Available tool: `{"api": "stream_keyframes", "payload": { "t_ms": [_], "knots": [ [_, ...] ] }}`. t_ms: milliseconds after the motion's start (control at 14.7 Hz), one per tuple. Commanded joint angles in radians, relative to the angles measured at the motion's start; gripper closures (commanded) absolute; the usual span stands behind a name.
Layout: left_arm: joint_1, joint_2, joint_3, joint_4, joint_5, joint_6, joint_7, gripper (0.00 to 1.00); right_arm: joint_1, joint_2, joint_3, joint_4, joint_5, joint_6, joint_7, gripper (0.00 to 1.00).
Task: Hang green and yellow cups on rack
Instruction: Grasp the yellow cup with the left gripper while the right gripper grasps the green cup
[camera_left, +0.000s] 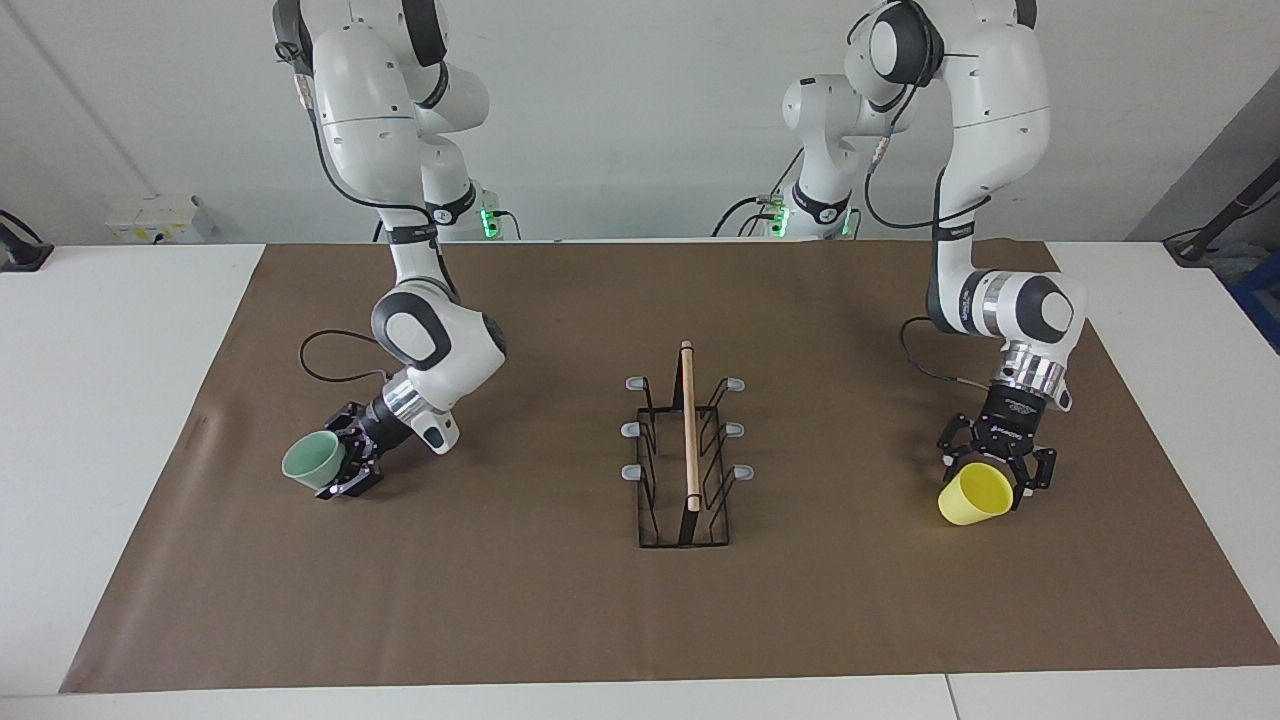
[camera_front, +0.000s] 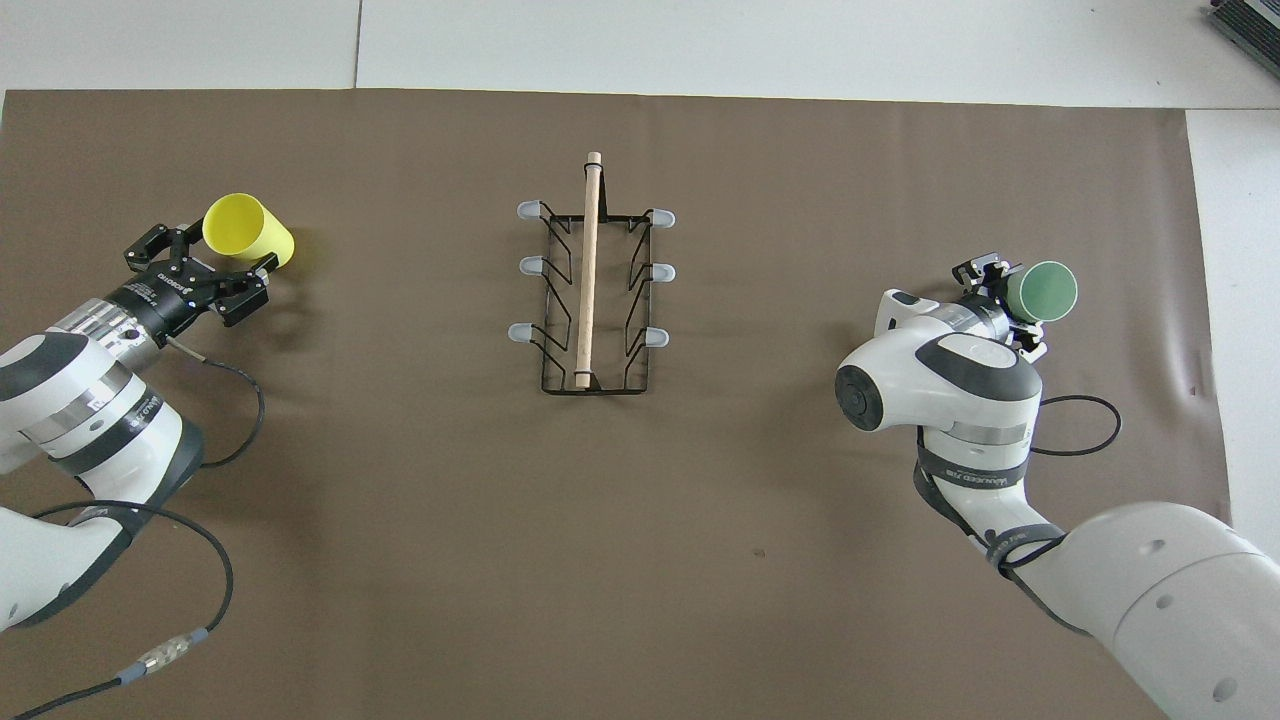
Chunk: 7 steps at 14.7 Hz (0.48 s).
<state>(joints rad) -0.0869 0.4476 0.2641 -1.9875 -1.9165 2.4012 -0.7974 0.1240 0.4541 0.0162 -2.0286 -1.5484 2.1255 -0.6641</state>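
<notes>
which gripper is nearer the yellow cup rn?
Left. The left gripper is right at the yellow cup, open around its rim. The right gripper is at the right arm's end of the table, shut on the green cup, with the rack between.

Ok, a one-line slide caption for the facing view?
Right gripper shut on mint green plastic tumbler; open left gripper straddles yellow plastic tumbler; black wire rack between.

Two cups: one green cup (camera_left: 312, 466) and one yellow cup (camera_left: 972, 495). One rack (camera_left: 686, 455) between them, carrying six grey-tipped prongs, three on each side. Two robot arms.
</notes>
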Motion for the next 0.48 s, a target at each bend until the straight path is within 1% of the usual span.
{"api": "stream_keyframes", "payload": {
  "t_ms": [0,136,272,408],
  "knots": [
    [-0.034,0.022,0.006,0.021,-0.029,0.013,0.000,0.00,-0.014,-0.008,0.007,-0.002,-0.030,0.011,-0.025,1.00],
    [-0.040,0.029,0.006,0.021,-0.030,0.013,0.000,0.00,-0.007,-0.009,0.007,0.001,-0.015,0.004,-0.029,1.00],
    [-0.047,0.036,0.006,0.021,-0.048,0.013,0.003,0.00,-0.012,-0.043,0.010,-0.004,0.007,0.013,-0.038,1.00],
    [-0.047,0.043,0.006,0.021,-0.055,0.013,0.006,0.00,-0.012,-0.078,0.011,-0.002,0.092,0.024,-0.113,1.00]
  ]
}}
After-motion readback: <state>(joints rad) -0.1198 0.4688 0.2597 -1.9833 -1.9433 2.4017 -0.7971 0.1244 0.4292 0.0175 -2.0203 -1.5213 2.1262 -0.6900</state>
